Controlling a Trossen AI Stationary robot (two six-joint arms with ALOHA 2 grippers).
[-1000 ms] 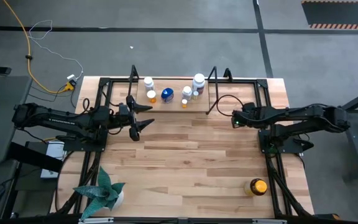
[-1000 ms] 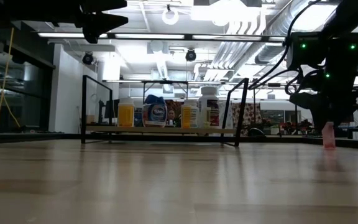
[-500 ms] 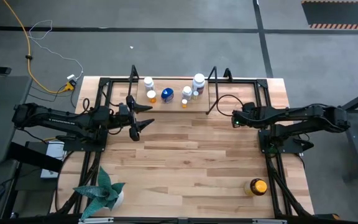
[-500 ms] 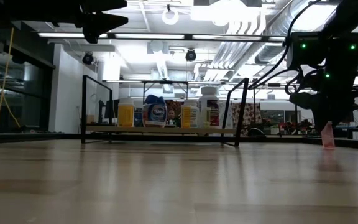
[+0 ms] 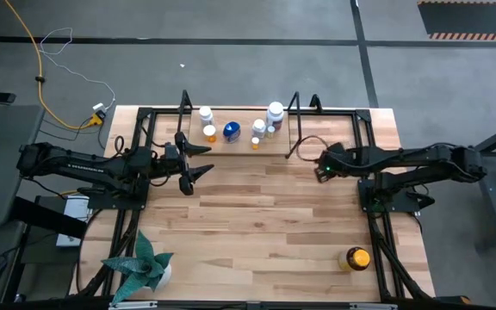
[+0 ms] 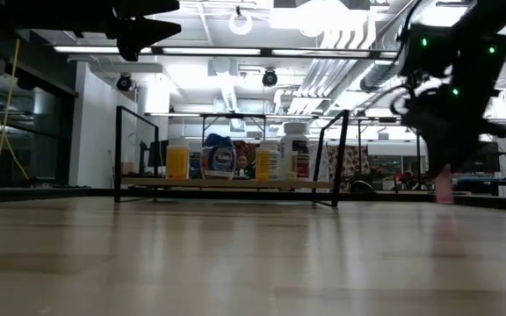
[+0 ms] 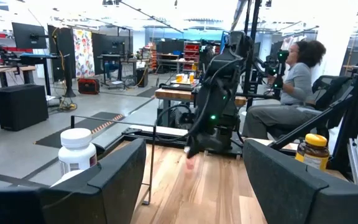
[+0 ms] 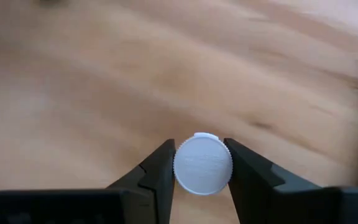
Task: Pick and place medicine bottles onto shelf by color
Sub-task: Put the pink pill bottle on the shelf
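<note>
My right gripper (image 8: 202, 163) is shut on a small white-capped bottle (image 6: 444, 188) with a pinkish-orange body, just right of the shelf (image 5: 235, 138); in the high view the gripper (image 5: 320, 167) hides the bottle. The black wire shelf stands at the far edge and bears white (image 5: 205, 114), orange (image 5: 210, 133) and blue (image 5: 232, 131) medicine bottles, upright on their bases. A larger amber bottle (image 5: 356, 258) stands on the table near the right front corner. My left gripper (image 5: 198, 161) hovers open and level at the shelf's left end, holding nothing. My right gripper pinches the bottle's white round cap (image 8: 181, 165) between its two fingers (image 8: 160, 169), one on each side of the rim. The fingers come from above, slanting steeply down. The bottle hangs upright below them, just above the table (image 6: 235, 254).
A teal spiky plant (image 5: 145, 265) stands at the near left corner. Black arm frames (image 5: 377, 198) run along both table sides. A person (image 7: 291, 87) sits beyond the table's right side. Bare wood lies across the table's middle (image 5: 257, 215).
My right gripper has risen a little and shifted toward the table's left, nearer the shelf's right end, rolling its wrist. The small bottle has come up off the table with it, staying upright.
</note>
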